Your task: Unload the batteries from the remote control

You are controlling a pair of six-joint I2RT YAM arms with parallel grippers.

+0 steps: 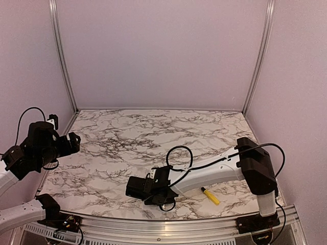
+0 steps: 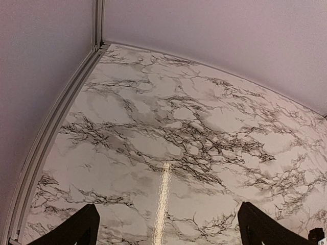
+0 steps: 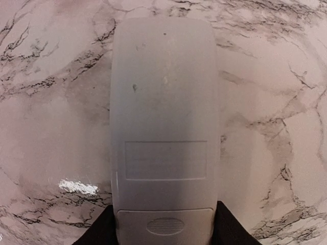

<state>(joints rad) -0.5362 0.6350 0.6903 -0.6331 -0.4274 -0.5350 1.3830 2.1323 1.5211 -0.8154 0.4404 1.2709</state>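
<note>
The remote control lies back-up on the marble table, filling the right wrist view. Its battery cover, with an oval ridged grip, is closed at the near end, so the batteries are hidden. My right gripper has a black finger pressed against each long side of the remote at that end. In the top view the right gripper sits low near the front edge and hides the remote. My left gripper hangs raised at the far left, open and empty.
A yellow-handled screwdriver lies on the table just under the right forearm, near the front edge. Metal frame rails run up the back corners and a rail lines the left table edge.
</note>
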